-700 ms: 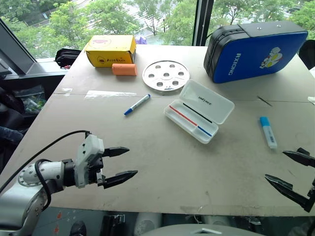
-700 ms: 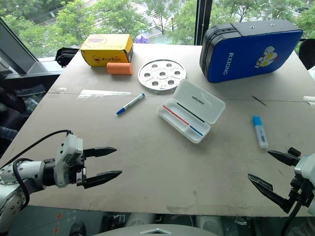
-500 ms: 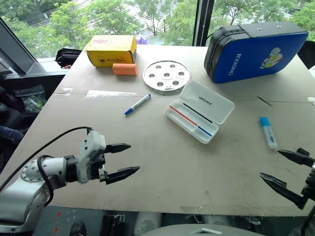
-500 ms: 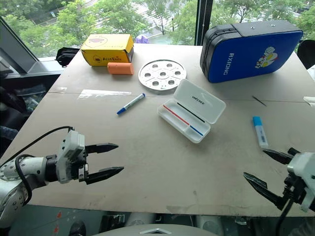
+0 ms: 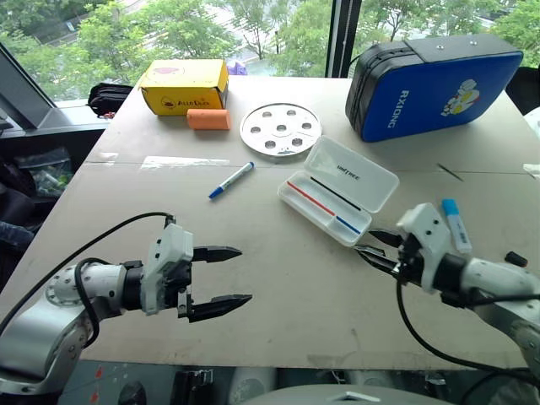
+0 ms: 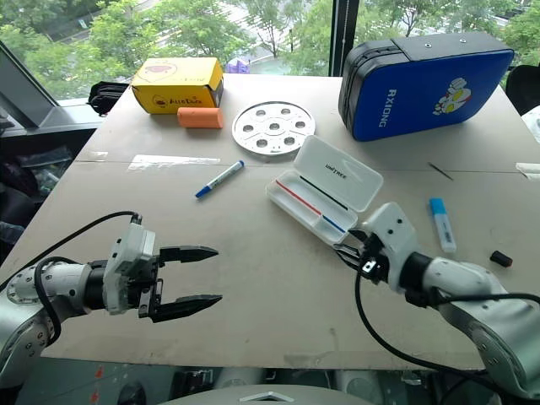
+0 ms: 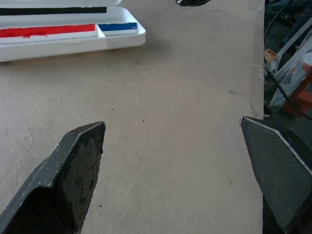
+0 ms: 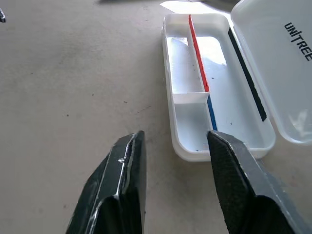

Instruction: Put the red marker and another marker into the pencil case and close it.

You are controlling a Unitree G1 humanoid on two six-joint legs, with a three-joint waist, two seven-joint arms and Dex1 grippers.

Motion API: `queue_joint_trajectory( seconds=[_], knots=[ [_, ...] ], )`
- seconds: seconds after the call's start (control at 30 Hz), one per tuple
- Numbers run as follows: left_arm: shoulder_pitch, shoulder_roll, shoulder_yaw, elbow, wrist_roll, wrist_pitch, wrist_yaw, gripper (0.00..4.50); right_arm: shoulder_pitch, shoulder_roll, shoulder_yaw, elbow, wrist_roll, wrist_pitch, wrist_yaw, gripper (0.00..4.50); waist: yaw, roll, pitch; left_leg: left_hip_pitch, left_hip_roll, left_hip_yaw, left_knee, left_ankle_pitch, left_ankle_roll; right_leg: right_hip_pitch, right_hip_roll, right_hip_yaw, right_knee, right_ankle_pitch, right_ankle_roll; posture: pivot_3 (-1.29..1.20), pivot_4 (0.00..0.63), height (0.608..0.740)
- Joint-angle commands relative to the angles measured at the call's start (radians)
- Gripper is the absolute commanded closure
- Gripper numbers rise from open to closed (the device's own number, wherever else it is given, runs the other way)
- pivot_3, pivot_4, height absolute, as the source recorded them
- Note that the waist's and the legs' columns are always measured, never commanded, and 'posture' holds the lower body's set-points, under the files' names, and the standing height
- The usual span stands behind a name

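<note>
white plastic pencil case (image 5: 337, 201) lies open mid-frame, right gripper (image 5: 372, 247) half-open just below it, left gripper (image 5: 221, 279) wide open lower left; blue marker (image 5: 232, 180), metal disc (image 5: 280, 129) upper centre.

1. Daylight comes in through the windows (image 5: 253, 25) at the far side, bright and even over the table (image 5: 278, 278).
2. Shadows are soft and short; the pencil case (image 8: 214, 92) casts a faint dark edge on its near side.
3. In the right wrist view a pale bright patch washes out part of the case's white floor.
4. Both wrist views show the nearest black fingertips (image 7: 73, 175) slightly soft, while the table surface beyond stays sharp.
5. The head views are clear, with no motion blur.
</note>
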Motion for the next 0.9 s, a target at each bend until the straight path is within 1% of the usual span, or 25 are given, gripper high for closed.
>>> queue_joint_trajectory(
  seconds=[0.03,0.17,0.37,0.47,0.5,0.53,0.57,0.67,0.73,0.77,0.8,0.87,0.9],
  knots=[
    [0.027,0.008,0.045,-0.047,-0.004,-0.023,-0.003,0.0,-0.059,0.036,0.062,0.033,-0.011,0.076,-0.055,2.26,0.0,0.0,0.0,0.0,0.0,0.0,0.0,0.0,0.0,0.0,0.0,0.0,0.0,0.0,0.0,0.0,0.15,0.74],
    [0.071,0.001,0.07,-0.071,-0.004,-0.031,0.006,0.0,-0.125,0.07,0.151,0.108,-0.055,0.104,-0.083,2.26,-0.007,0.0,0.0,0.0,0.0,0.0,0.0,0.0,0.0,0.0,0.0,0.0,0.0,0.0,0.0,0.0,0.15,0.74],
    [0.1,-0.003,0.098,-0.118,-0.023,-0.006,0.047,0.0,-0.212,0.12,0.248,0.228,-0.129,0.068,-0.087,2.26,-0.01,0.0,0.0,0.0,0.0,0.0,0.0,0.0,0.0,0.0,0.0,-0.001,0.0,0.0,0.001,0.0,0.15,0.74],
    [0.118,-0.003,0.114,-0.147,-0.033,0.007,0.07,0.0,-0.255,0.128,0.311,0.302,-0.182,0.042,-0.074,3.09,-0.01,0.0,0.0,0.0,0.0,0.0,0.0,0.0,0.0,0.0,0.0,-0.001,0.0,0.001,0.002,0.0,0.15,0.74],
    [0.121,-0.003,0.119,-0.155,-0.037,0.011,0.078,0.0,-0.266,0.122,0.327,0.316,-0.192,0.034,-0.062,3.63,-0.011,0.0,0.0,0.0,0.0,0.0,0.0,0.0,0.0,0.0,0.0,-0.001,0.0,0.001,0.002,0.0,0.15,0.74],
    [0.124,-0.003,0.122,-0.164,-0.042,0.017,0.087,0.0,-0.274,0.115,0.34,0.324,-0.205,0.026,-0.054,3.99,-0.01,0.001,0.0,0.0,0.0,0.0,0.0,0.0,0.0,0.0,0.0,-0.001,0.0,0.001,0.002,0.0,0.15,0.74],
    [0.127,-0.004,0.125,-0.172,-0.045,0.022,0.095,0.0,-0.282,0.108,0.348,0.331,-0.212,0.018,-0.041,4.44,-0.009,0.0,0.0,0.0,0.0,0.0,0.0,0.0,0.0,0.0,0.0,-0.001,0.0,0.001,0.002,0.0,0.15,0.74],
    [0.128,-0.007,0.126,-0.191,-0.054,0.034,0.124,0.0,-0.309,0.051,0.391,0.35,-0.247,-0.032,0.026,4.44,-0.009,0.001,0.0,0.0,0.0,0.0,0.0,0.0,0.0,0.0,0.0,-0.001,0.0,0.001,0.002,0.0,0.15,0.74],
    [0.127,-0.01,0.122,-0.201,-0.058,0.04,0.139,0.0,-0.325,-0.024,0.436,0.365,-0.292,-0.106,0.101,4.44,-0.009,0.0,0.0,0.0,0.0,0.0,0.0,0.0,0.0,0.0,0.0,-0.001,0.0,0.001,0.002,0.0,0.15,0.74],
    [0.128,-0.013,0.121,-0.205,-0.059,0.041,0.146,0.0,-0.328,-0.095,0.456,0.374,-0.321,-0.189,0.187,4.44,-0.009,0.001,0.001,0.0,0.0,-0.001,0.0,0.0,0.0,0.0,0.0,-0.001,0.0,0.001,0.002,0.0,0.15,0.74],
    [0.129,-0.015,0.121,-0.208,-0.06,0.043,0.151,0.0,-0.328,-0.145,0.469,0.382,-0.342,-0.252,0.249,4.44,-0.007,0.002,0.001,0.0,0.0,0.0,0.0,0.0,0.0,0.0,0.0,-0.001,0.0,0.001,0.001,0.0,0.15,0.74],
    [0.135,-0.017,0.123,-0.212,-0.062,0.042,0.158,0.0,-0.317,-0.247,0.477,0.423,-0.389,-0.445,0.398,4.44,-0.007,0.002,0.001,0.0,-0.001,-0.001,0.0,0.0,0.0,0.0,-0.001,-0.002,-0.001,0.001,0.002,0.0,0.15,0.74],
    [0.138,-0.017,0.124,-0.213,-0.062,0.041,0.159,0.0,-0.314,-0.275,0.479,0.442,-0.406,-0.504,0.444,4.44,-0.007,0.002,0.002,0.0,-0.001,-0.001,0.0,0.0,0.0,0.0,-0.001,-0.002,-0.001,0.001,0.002,0.0,0.15,0.74]
  ],
)
